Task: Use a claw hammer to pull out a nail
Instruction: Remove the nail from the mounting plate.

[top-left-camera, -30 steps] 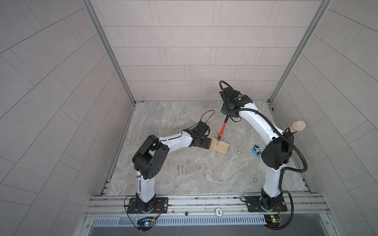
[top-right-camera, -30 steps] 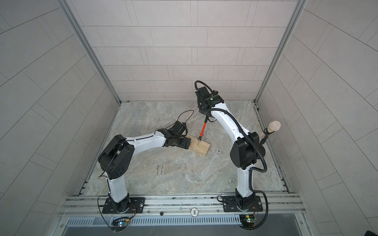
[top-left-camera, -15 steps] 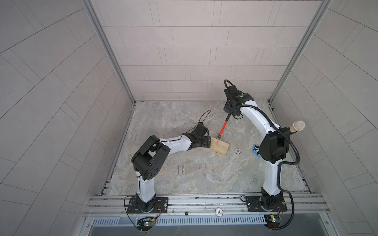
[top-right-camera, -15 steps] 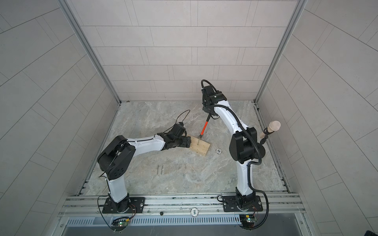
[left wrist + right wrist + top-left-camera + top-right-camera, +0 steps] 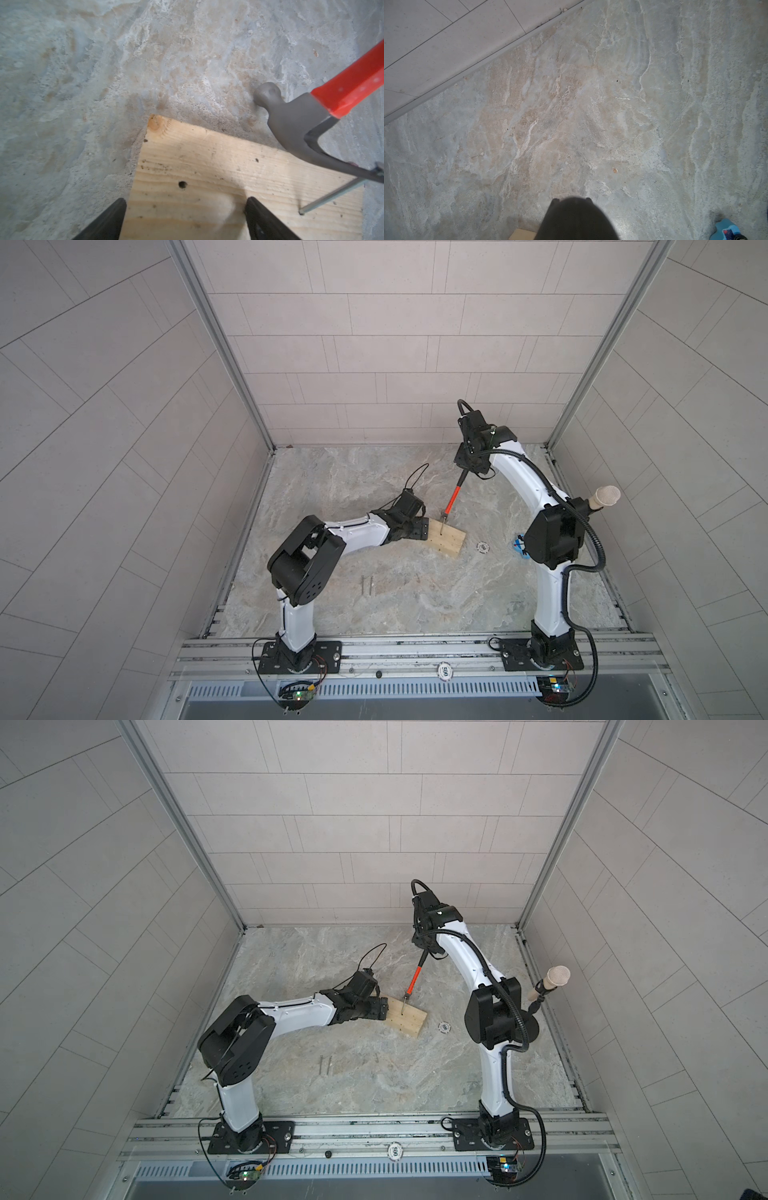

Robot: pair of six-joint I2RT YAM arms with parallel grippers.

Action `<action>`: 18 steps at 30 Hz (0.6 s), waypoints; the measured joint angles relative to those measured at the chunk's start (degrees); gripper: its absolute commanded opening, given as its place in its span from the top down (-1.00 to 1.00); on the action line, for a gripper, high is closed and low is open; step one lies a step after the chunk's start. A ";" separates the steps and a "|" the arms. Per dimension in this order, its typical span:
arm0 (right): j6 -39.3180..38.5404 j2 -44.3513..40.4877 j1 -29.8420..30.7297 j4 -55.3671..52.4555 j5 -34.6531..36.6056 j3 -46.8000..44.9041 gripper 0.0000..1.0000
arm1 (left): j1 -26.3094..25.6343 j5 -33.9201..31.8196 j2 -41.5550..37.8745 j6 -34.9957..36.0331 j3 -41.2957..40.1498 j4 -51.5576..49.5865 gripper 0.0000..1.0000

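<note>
Quickly, nearest the bases: two loose nails (image 5: 367, 585) lie on the table (image 5: 415, 605), not in play.

Next out, the left gripper (image 5: 187, 200) has its jaws spread wide at the near end of the wooden block (image 5: 207, 162). One finger sits at the block's side edge and the other over its top, so it reads as a press, not a clamp. I cannot tell how firm it is. Risk: the block tips or slides when the pull loads it.

The nail (image 5: 332, 195) leans hard, with most of the shank out, the tip only just in the wood, and the head caught in the fork of the claw hammer (image 5: 291, 124). Risk: the nail pops free suddenly and flies off, or the head slips out of the fork because the shank is so tilted. The hammer's face hangs past the block's edge over the table.

Farthest, the right gripper (image 5: 468, 466) is closed on the black handle end. Gripped that far from the head, the handle could twist or slide.
</note>
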 measured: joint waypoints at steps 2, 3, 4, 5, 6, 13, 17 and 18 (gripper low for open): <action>-0.13 0.00 0.00 -0.72 -0.44 0.63 1.00 | 0.00 0.00 -0.02 0.09 0.28 -0.46 -0.83; -0.13 0.00 0.04 -1.03 -0.63 0.94 1.00 | 0.00 -0.02 -0.13 0.13 0.42 -0.66 -0.83; -0.15 0.00 0.11 -1.18 -0.83 1.18 1.00 | 0.00 -0.04 -0.28 0.15 0.46 -0.74 -0.83; -0.13 0.00 0.15 -1.25 -0.98 1.29 1.00 | -0.04 -0.13 -0.42 0.20 0.50 -0.81 -0.84; -0.11 0.00 0.22 -1.16 -1.05 1.36 1.00 | -0.11 -0.24 -0.94 0.42 0.63 -0.90 -0.84; -0.57 -0.90 0.39 -0.87 -2.97 1.40 1.00 | -0.35 1.68 -2.01 5.09 4.09 -6.75 -0.85; -1.22 -3.43 0.66 -0.33 -3.50 1.40 1.00 | -0.83 4.61 -3.19 8.48 5.44 -13.25 -0.86; -1.44 -4.37 0.76 -0.17 -3.58 1.40 1.00 | -0.92 5.35 -3.72 9.25 5.57 -14.51 -0.87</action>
